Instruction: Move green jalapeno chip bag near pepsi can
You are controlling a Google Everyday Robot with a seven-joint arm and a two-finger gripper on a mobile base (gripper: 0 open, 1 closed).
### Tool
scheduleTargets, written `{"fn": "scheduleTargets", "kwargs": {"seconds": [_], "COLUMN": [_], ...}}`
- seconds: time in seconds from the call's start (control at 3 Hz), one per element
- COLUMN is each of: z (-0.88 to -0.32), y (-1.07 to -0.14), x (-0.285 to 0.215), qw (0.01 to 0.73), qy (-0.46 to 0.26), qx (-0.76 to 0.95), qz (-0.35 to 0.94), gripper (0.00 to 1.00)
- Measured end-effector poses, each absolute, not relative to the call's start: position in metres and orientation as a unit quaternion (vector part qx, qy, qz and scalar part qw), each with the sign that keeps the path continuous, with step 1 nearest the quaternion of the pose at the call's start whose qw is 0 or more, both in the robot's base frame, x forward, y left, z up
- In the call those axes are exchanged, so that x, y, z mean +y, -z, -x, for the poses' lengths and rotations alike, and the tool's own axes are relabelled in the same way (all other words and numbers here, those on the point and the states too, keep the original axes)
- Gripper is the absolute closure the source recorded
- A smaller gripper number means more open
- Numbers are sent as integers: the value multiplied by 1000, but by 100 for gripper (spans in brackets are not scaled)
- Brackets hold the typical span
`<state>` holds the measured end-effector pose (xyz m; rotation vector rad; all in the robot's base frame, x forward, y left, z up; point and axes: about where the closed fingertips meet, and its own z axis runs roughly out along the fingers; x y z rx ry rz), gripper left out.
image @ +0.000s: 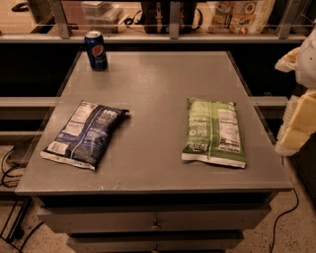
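Observation:
The green jalapeno chip bag (212,131) lies flat on the right half of the grey table (158,84), label side up, its long side running front to back. The pepsi can (96,50) stands upright at the table's far left corner. My gripper (297,126) shows at the right edge of the camera view, pale and cream coloured. It hangs beside the table's right edge, to the right of the green bag and apart from it. It holds nothing that I can see.
A dark blue chip bag (85,133) lies flat on the left half of the table, tilted. A railing and shelf with bags and boxes (237,15) run behind the table. Drawers (155,222) sit below the front edge. Cables lie on the floor at both sides.

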<state>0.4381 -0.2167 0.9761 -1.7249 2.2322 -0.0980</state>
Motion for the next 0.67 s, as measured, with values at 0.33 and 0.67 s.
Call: {"fn": "scheduleTargets", "kwargs": {"seconds": [0.33, 0.67], "z": [-438, -452], "y": [-976, -970], "x": [-217, -206], "qw": [159, 194], "qy": [34, 6], "qx": [781, 780], "qz": [603, 595], "gripper": [0, 0]}}
